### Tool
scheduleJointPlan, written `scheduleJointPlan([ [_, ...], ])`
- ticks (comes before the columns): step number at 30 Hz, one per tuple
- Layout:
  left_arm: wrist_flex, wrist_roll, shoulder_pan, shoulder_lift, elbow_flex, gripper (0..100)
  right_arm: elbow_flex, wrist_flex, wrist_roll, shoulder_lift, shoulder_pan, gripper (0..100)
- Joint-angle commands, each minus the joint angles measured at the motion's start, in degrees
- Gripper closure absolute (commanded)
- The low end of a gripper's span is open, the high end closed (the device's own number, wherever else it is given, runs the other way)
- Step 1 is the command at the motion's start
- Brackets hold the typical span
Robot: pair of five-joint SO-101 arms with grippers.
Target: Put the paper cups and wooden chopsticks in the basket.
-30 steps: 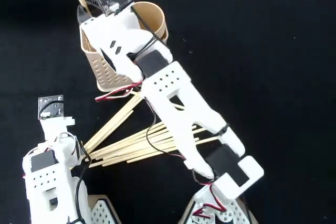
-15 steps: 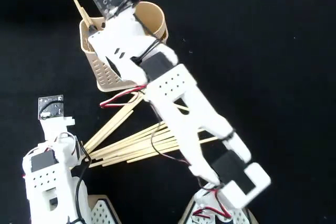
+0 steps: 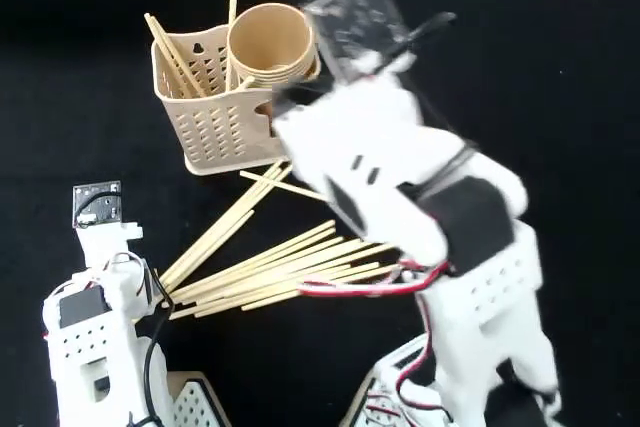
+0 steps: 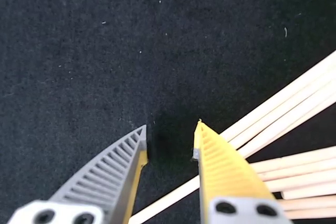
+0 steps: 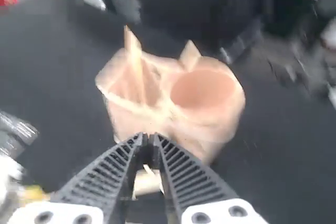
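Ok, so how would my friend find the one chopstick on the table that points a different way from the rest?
Find the basket holding the cups at the far side of the black table. Right in front of it, one chopstick lies on the table. The other loose chopsticks fan out together, but this one lies across them, pointing sideways.

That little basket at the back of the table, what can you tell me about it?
The basket is a small beige tub, plastic by the look, with rows of slots in its walls. It stands upright on the black table. A stack of paper cups sits in one end, and a few wooden chopsticks lean in the other, poking above the rim.
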Motion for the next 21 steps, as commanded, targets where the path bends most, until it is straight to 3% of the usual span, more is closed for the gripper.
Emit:
scheduleJointPlan([
  [1, -0.7, 0.0, 0.5, -0.4, -0.2, 84, 13.8, 0.4, -0.1, -4.4, 14.2, 98.5],
  [6, -0.7, 0.0, 0.6, -0.4, -0.2, 84, 40.9, -10.7, -0.1, -7.9, 25.4, 98.5],
  [12, -0.8, -0.1, 0.7, -0.4, -0.7, 84, 70.1, -35.5, -0.6, -11.9, 31.6, 98.5],
  [17, 0.8, -0.2, 0.3, 0.0, -4.4, 84, 78.0, -40.6, -0.6, -14.8, 34.3, 98.5],
  [21, 5.6, -5.8, 0.7, 0.2, -11.5, 84, 79.9, -42.5, -0.7, -15.5, 36.7, 98.5],
])
